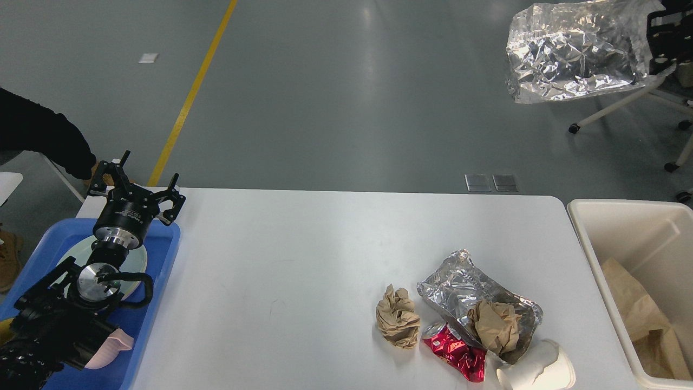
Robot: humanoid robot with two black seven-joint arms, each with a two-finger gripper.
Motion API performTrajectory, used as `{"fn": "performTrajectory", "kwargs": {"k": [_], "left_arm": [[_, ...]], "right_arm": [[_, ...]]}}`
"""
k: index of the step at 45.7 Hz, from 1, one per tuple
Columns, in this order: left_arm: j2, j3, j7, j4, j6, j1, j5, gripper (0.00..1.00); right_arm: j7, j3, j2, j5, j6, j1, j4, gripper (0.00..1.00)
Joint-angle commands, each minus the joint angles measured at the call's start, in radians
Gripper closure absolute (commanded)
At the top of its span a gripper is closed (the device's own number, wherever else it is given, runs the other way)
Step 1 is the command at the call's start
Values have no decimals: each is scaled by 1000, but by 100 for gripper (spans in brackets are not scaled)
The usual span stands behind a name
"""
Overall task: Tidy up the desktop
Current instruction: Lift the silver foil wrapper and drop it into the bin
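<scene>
Right hand (654, 40) clamps foil bag (568, 51) aloft; left hand (142, 187) spread; desktop (303, 260) runs left-right.

The right tool (661, 40) sits at the top right corner, mostly cut off by the frame edge; its fingers cannot be told apart against the silver foil bag (574, 51) it touches. The cream bin (582, 216) runs off the right and bottom edges. The white paper cup (538, 371) is clipped at the bottom. The crushed red can (457, 355) lies partly under the foil tray (460, 287). The plate (135, 260) is largely hidden by the left arm.
</scene>
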Motion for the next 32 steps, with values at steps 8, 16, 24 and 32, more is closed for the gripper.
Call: {"fn": "performTrajectory", "kwargs": {"k": [8, 16, 24, 32], "left_arm": [[0, 0, 0, 0, 0, 0, 0, 4], [0, 0, 0, 0, 0, 0, 0, 4], [0, 0, 0, 0, 0, 0, 0, 4], [0, 0, 0, 0, 0, 0, 0, 4]], "right_arm": [[-1, -2, 26, 1, 0, 27, -1, 100], [-4, -88, -52, -41, 0, -103, -85, 100], [-6, -113, -189, -157, 0, -337, -237, 100], [-3, -109, -237, -164, -36, -637, -372, 100]]}}
